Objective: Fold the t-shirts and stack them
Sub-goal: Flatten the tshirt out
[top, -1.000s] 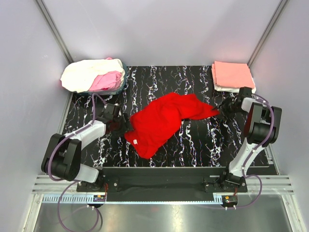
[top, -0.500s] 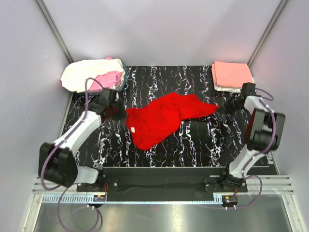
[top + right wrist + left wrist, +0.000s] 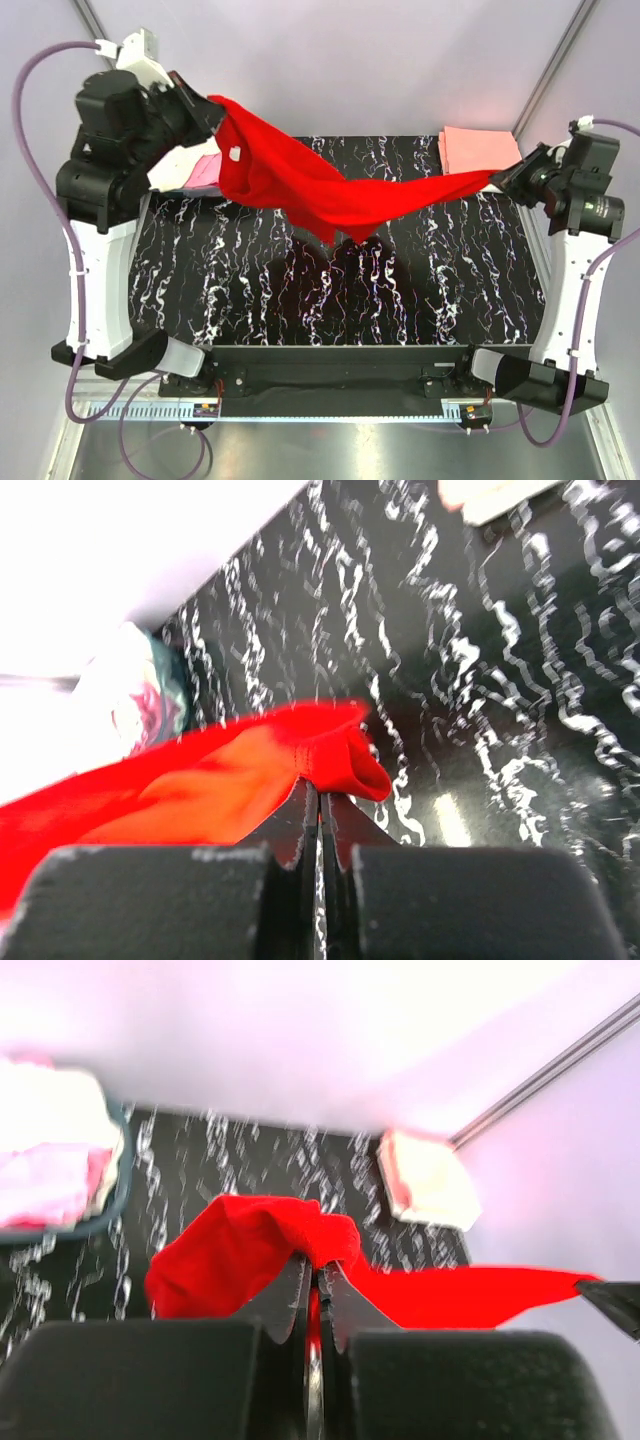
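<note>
Both arms' jaws pinched tight on red t-shirt (image 3: 320,190), stretched aloft over worktop (image 3: 400,290), not yet folded. Folded stack (image 3: 478,152) far right done; heap (image 3: 45,1155) far left awaits.

**Fig. Item counts, top view.**
- Bright red soft cloth t-shirt (image 3: 320,190): ×1, spanning 10 to 2 o'clock.
- Folded salmon-pink cloth shirt (image 3: 478,150): ×1, top of stack at 1 o'clock. Layers beneath can't be counted.
- Loose cloth at 10 o'clock: ×2 colours. There is 1 cream-white crumpled cloth mass (image 3: 55,1110) and 1 pink crumpled cloth mass (image 3: 40,1185). Shirts per mass unclear.
- Teal-rimmed basket (image 3: 112,1190): ×1, w/ both masses in it.
- Black white-veined table (image 3: 400,290): ×1.
- Robot arms: ×2, left arm (image 3: 100,270) and right arm (image 3: 570,290).
- Grippers: ×2, left gripper (image 3: 205,112) and right gripper (image 3: 505,178).
</note>
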Motion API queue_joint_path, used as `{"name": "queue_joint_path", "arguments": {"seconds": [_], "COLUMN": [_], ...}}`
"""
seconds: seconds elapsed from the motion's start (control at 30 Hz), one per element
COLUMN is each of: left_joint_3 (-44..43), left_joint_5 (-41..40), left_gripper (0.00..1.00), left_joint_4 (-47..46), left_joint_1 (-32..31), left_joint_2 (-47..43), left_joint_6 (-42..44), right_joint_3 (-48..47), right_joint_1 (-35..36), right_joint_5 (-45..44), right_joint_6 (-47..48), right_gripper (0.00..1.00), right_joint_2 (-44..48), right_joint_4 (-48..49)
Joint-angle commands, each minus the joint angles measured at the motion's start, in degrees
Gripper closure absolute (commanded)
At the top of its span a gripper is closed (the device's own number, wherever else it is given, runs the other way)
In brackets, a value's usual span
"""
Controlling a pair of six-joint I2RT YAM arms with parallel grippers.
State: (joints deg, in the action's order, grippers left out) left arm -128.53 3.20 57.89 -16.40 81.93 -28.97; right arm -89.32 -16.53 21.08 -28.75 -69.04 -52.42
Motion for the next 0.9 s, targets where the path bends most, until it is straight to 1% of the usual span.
{"name": "queue_joint_path", "arguments": {"seconds": [0.0, 0.03, 0.07, 0.13, 0.17, 0.2, 0.23, 0.27, 0.3, 0.33, 0.37, 0.4, 0.43, 0.47, 0.53, 0.57, 0.6, 0.63, 0.67, 0.7, 0.73, 0.77, 0.8, 0.83, 0.87], "left_joint_3": [-3.23, -1.13, 3.07, 4.60, 1.91, -0.38, -2.58, -3.12, -0.78, 2.81, 11.02, 14.76, 17.76, 22.14, 26.47, 31.88, 34.90, 37.97, 44.09, 47.29, 50.71, 57.10, 60.38, 63.37, 68.97], "left_joint_5": [5.92, 8.64, 13.80, 15.69, 15.00, 14.21, 12.46, 10.62, 8.33, 6.14, 4.20, 3.75, 3.13, 1.47, -2.56, -3.02, -5.11, -6.01, -7.49, -7.94, -7.43, -6.64, -5.93, -5.06, -4.79], "left_gripper": [0.94, 0.92, 0.86, 0.72, 0.49, 0.41, 0.35, 0.31, 0.24, 0.20, 0.13, 0.04, 0.01, 0.01, 0.04, 0.05, 0.05, 0.06, 0.07, 0.08, 0.08, 0.07, 0.06, 0.04, 0.02], "left_joint_4": [5.31, 4.00, 1.46, 1.35, 4.48, 7.47, 13.42, 14.70, 14.27, 12.44, 6.86, 4.36, 2.69, 1.54, 1.00, 0.56, -0.22, -1.36, -1.90, -2.68, -4.69, -6.02, -7.25, -9.87, -11.47], "left_joint_1": [3.21, 4.70, 8.80, 9.54, 9.64, 9.55, 8.77, 7.80, 6.57, 4.21, 3.58, 3.05, 2.26, 1.73, -1.07, -2.48, -3.97, -7.21, -8.98, -10.91, -14.32, -16.10, -17.59, -20.66, -22.08], "left_joint_2": [6.73, 8.06, 11.90, 17.88, 21.57, 29.09, 32.21, 33.81, 32.25, 29.72, 26.82, 21.05, 18.64, 16.44, 10.29, 8.00, 3.11, 0.80, -1.49, -5.95, -8.08, -11.84, -13.53, -15.03, -17.48], "left_joint_6": [1.29, 0.59, -0.72, -0.30, 1.97, 3.21, 4.18, 6.10, 6.90, 7.43, 6.92, 6.30, 5.51, 4.81, 3.93, 3.57, 3.14, 2.52, 0.86, -0.28, -2.91, -4.32, -5.82, -8.88, -10.21], "right_joint_3": [-4.37, -4.72, -4.90, -4.73, -4.03, -3.85, -3.58, -3.41, -2.19, -1.48, -0.78, 0.45, 0.90, 1.25, 3.18, 4.75, 5.81, 6.78, 8.18, 8.80, 9.51, 10.47, 10.92, 11.18, 11.53], "right_joint_1": [-0.87, -1.04, -0.96, -0.96, -0.96, -0.96, -0.96, -0.96, -0.96, -0.96, -0.96, -0.96, -0.96, -0.96, -0.87, -0.87, -0.87, -0.87, -0.87, -0.87, -0.87, -0.87, -0.87, -0.87, -0.87], "right_joint_5": [-2.72, -2.02, -0.09, 1.76, 2.55, 4.30, 4.84, 4.76, 4.76, 4.50, 4.15, 3.71, 3.79, 4.40, 5.90, 6.16, 6.08, 6.08, 6.16, 6.51, 6.86, 7.48, 7.74, 7.92, 8.27], "right_joint_6": [2.21, 2.12, 1.77, 1.68, 1.60, 2.03, 2.47, 3.00, 3.96, 4.32, 4.49, 4.76, 4.93, 4.93, 4.93, 4.93, 5.02, 4.94, 4.93, 4.67, 4.58, 4.32, 3.97, 3.97, 3.88], "right_gripper": [1.00, 1.00, 1.00, 1.00, 1.00, 1.00, 1.00, 1.00, 1.00, 1.00, 1.00, 1.00, 1.00, 1.00, 1.00, 1.00, 1.00, 1.00, 1.00, 1.00, 1.00, 1.00, 1.00, 1.00, 1.00], "right_joint_2": [-6.16, -8.11, -12.31, -16.29, -18.13, -19.63, -22.08, -22.80, -23.07, -22.90, -22.72, -22.72, -22.64, -22.55, -22.20, -22.02, -21.24, -20.79, -20.53, -20.00, -19.82, -19.39, -19.03, -18.77, -18.68], "right_joint_4": [-5.06, -4.80, -3.92, -3.13, -2.60, -2.42, -2.42, -2.77, -2.60, -2.25, -1.72, -1.54, -1.63, -1.28, -0.75, -0.14, 0.21, 0.65, 1.18, 1.44, 1.62, 2.32, 2.59, 2.68, 2.94]}}
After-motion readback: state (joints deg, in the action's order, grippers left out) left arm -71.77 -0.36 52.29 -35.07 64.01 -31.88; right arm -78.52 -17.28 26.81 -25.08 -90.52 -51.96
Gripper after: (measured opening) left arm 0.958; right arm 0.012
